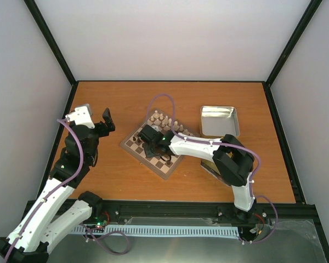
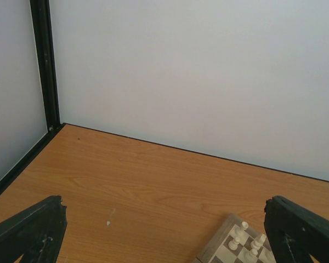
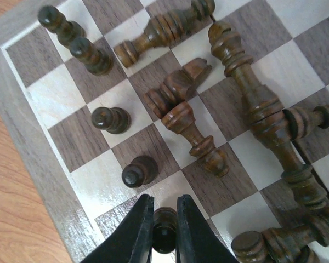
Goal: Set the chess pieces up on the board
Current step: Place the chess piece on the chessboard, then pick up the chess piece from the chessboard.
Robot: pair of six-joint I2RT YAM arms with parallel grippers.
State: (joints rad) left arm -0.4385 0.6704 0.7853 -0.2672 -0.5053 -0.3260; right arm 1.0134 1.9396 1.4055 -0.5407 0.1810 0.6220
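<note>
The board lies turned at the table's middle; its bare rim also shows in the right wrist view. My right gripper is opening just above a dark pawn, upright on the board's near edge squares. Several dark chess pieces stand upright beside it, among them a pawn and another pawn. Several more lie toppled in a heap. Cream chessmen stand along the far side. My left gripper hovers left of the board, jaws wide apart and empty; the board's corner shows in its view.
An open metal tin sits right of the board. Another tin lies under the right arm's elbow. Black frame posts and white walls enclose the table.
</note>
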